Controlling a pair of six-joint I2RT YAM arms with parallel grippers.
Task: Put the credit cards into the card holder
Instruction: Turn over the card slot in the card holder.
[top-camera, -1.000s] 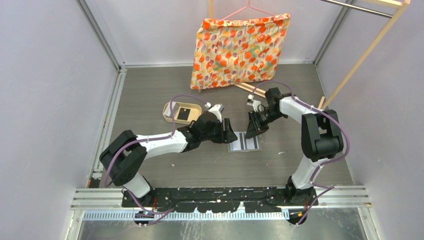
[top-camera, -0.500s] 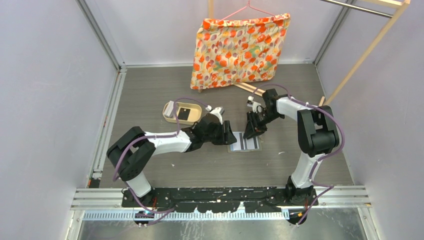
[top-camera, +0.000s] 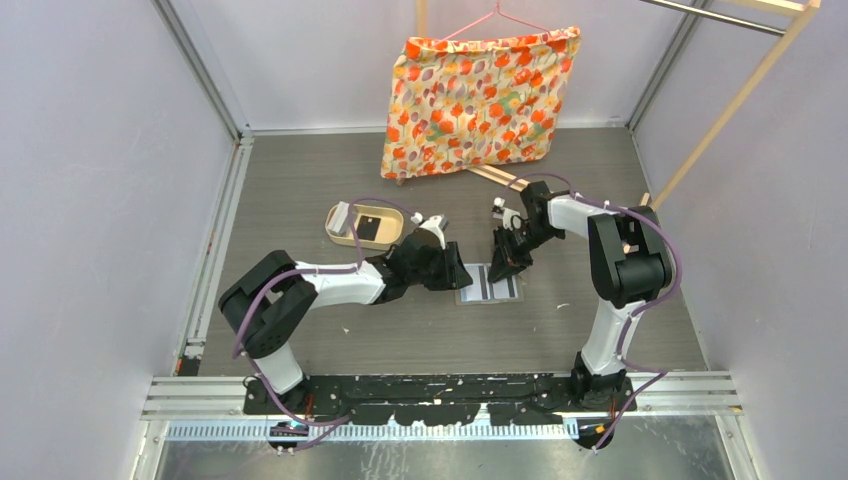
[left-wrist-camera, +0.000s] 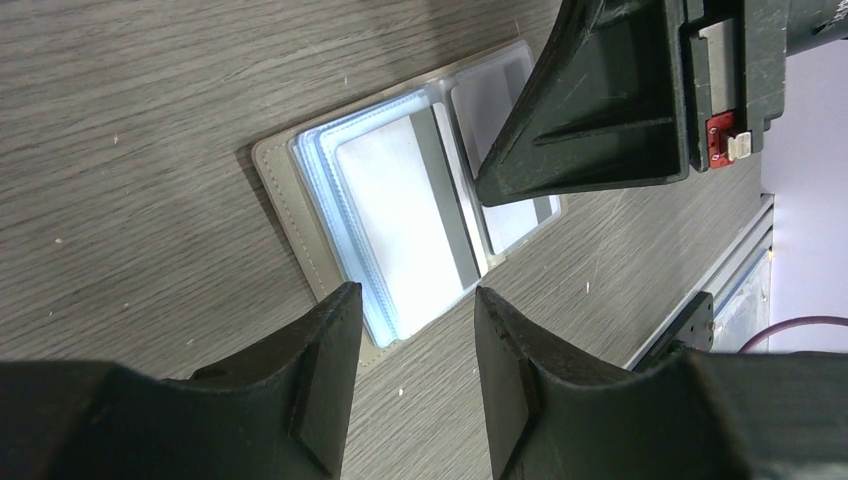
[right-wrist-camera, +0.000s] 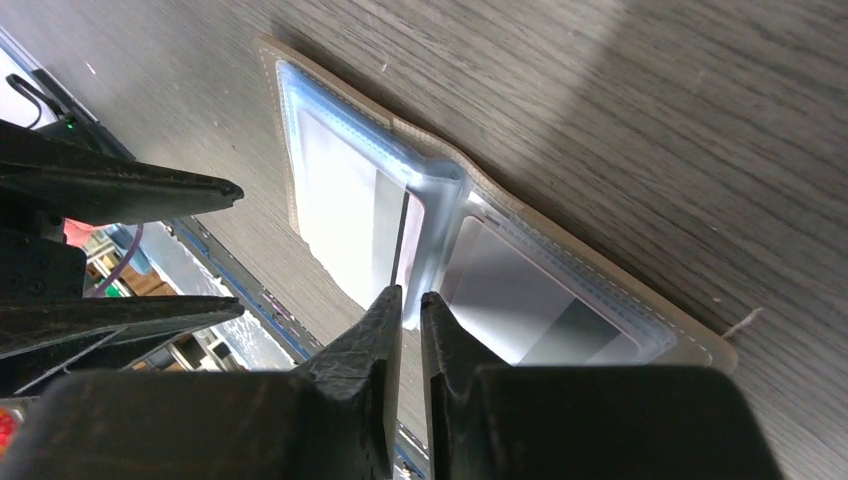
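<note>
The card holder (top-camera: 490, 285) lies open on the table between both grippers. In the left wrist view the card holder (left-wrist-camera: 400, 230) shows pale cards with grey stripes in its clear pockets. My left gripper (left-wrist-camera: 415, 290) hangs open just off its near edge, nothing between the fingers. My right gripper (right-wrist-camera: 412, 293) points down at the holder's fold (right-wrist-camera: 435, 190), jaws a narrow slit apart. A thin dark edge (right-wrist-camera: 403, 240) runs up from that slit; whether it is pinched I cannot tell. One black credit card (top-camera: 368, 229) lies in the tan tray (top-camera: 340, 236).
A floral cloth (top-camera: 470, 100) hangs on a hanger at the back. A wooden rack (top-camera: 720, 120) leans at the right rear, with wooden slats (top-camera: 500, 178) on the table behind the right arm. Purple walls close in both sides.
The left jaws have narrowed a little. The right gripper has shifted slightly left over the holder; its jaws widened briefly and came in again.
</note>
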